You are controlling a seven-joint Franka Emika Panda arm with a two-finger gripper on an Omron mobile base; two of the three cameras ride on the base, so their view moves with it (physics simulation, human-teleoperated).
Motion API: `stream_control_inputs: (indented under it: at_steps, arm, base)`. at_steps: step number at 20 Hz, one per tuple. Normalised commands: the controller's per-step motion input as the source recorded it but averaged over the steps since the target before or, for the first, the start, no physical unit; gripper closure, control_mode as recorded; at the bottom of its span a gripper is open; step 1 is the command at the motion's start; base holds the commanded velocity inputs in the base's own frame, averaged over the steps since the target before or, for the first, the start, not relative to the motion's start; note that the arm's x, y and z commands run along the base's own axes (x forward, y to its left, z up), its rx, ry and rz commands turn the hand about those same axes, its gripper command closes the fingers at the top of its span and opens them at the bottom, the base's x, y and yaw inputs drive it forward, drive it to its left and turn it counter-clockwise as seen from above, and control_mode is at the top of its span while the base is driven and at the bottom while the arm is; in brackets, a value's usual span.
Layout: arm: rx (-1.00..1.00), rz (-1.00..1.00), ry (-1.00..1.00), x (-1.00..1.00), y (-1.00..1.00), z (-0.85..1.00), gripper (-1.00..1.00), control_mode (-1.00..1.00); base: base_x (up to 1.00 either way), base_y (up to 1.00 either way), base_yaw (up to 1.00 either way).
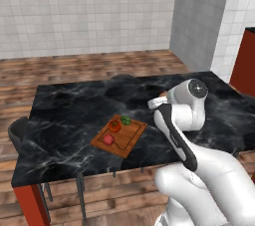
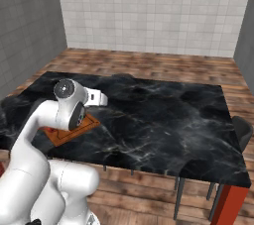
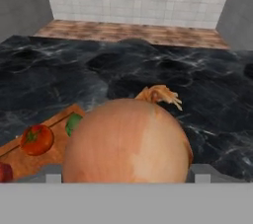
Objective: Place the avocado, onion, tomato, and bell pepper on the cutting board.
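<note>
The onion [image 3: 126,141], a big pale orange-brown ball with a dry tuft on top, sits between the fingertips of my gripper [image 3: 127,176], which is shut on it above the black marble counter [image 3: 197,85]. A sliver of the onion [image 1: 163,93] peeks out beside my hand in the left base view. The wooden cutting board [image 1: 130,138] lies near the counter's front edge. On it rest the tomato [image 1: 114,126], the green avocado [image 1: 126,119] and the red bell pepper [image 1: 108,140]. From the hand, the board [image 3: 20,156] is at lower left, with the tomato [image 3: 37,139] and avocado [image 3: 73,123].
A dark chair [image 1: 20,130] stands at the counter's left end, another chair [image 2: 243,130] at its right end. A red cabinet [image 1: 244,60] is at the far right wall. My own arm hides part of the board [image 2: 62,135] in the right base view.
</note>
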Motion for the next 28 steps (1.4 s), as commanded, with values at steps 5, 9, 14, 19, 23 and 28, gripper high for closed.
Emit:
stream_control_inputs:
  at_steps: [5, 9, 14, 19, 23, 28]
  arm:
    - [0.0, 0.03, 0.07, -0.26, 0.31, 0.37, 1.0, -1.0]
    - [0.01, 0.04, 0.16, -0.18, 0.19, 0.21, 1.0, -1.0]
    - [0.02, 0.02, 0.23, -0.1, 0.13, 0.06, 1.0, -1.0]
    - [0.0, 0.01, 0.16, -0.1, 0.02, -0.06, 1.0, -1.0]
    - [0.0, 0.01, 0.07, -0.06, 0.08, -0.32, 1.0, -1.0]
    - [0.0, 0.02, 0.01, -0.04, 0.05, -0.49, 1.0, -1.0]
  base:
    - [0.0, 0.0, 0.0]
    - [0.0, 0.0, 0.0]
    - [0.0, 0.0, 0.0]
    - [0.0, 0.0, 0.0]
    - [0.0, 0.0, 0.0]
    - [0.0, 0.0, 0.0]
